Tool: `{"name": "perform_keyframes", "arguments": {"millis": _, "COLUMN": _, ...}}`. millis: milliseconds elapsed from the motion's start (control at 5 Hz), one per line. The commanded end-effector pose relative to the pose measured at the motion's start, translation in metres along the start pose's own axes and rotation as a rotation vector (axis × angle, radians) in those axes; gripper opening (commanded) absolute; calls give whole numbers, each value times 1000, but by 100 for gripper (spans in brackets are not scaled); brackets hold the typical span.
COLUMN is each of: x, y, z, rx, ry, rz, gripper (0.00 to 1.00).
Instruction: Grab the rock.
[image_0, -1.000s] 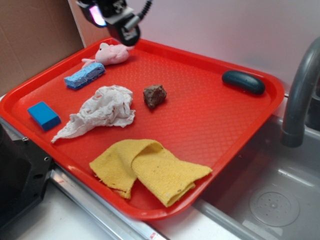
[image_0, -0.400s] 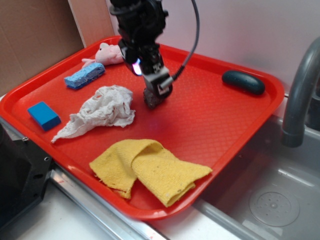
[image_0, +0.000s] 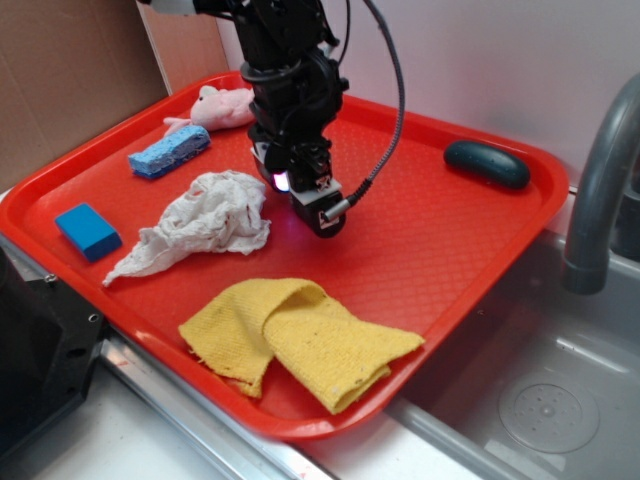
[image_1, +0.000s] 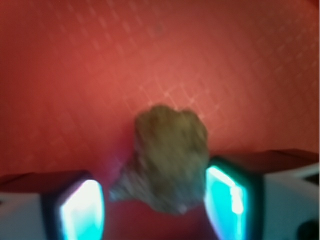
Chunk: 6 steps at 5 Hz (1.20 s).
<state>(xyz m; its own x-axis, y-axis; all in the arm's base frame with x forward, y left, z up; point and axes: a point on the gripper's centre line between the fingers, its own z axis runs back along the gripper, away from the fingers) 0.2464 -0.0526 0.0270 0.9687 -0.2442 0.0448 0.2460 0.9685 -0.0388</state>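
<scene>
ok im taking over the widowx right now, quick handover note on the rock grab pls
Gripper: down at the red tray, fingers either side of the rock. The wrist view shows a gap on the left finger's side and the right finger at or near the stone; it is too blurred to tell whether the grip is shut.
Rock: on the tray near its middle, hidden by the gripper in the exterior view.
Done: approach and straddle.
Left: close on the rock, confirm the grip, lift.

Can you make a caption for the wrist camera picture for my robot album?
The rock sits on the red tray between the gripper's glowing fingers.
</scene>
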Motion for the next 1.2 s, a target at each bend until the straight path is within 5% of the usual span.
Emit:
{"name": "perform_keyframes", "arguments": {"millis": 0, "x": 3, "y": 13, "z": 17, "rx": 3, "ry": -28, "rz": 89, "gripper": 0}}
{"name": "perform_keyframes", "arguments": {"millis": 600, "x": -25, "y": 47, "z": 155, "rx": 43, "ry": -68, "rz": 422, "gripper": 0}}
{"name": "perform_keyframes", "arguments": {"millis": 800, "x": -28, "y": 45, "z": 163, "rx": 11, "ry": -108, "rz": 354, "gripper": 98}}
{"name": "perform_keyframes", "arguments": {"millis": 1000, "x": -28, "y": 32, "z": 125, "rx": -3, "ry": -94, "rz": 325, "gripper": 100}}
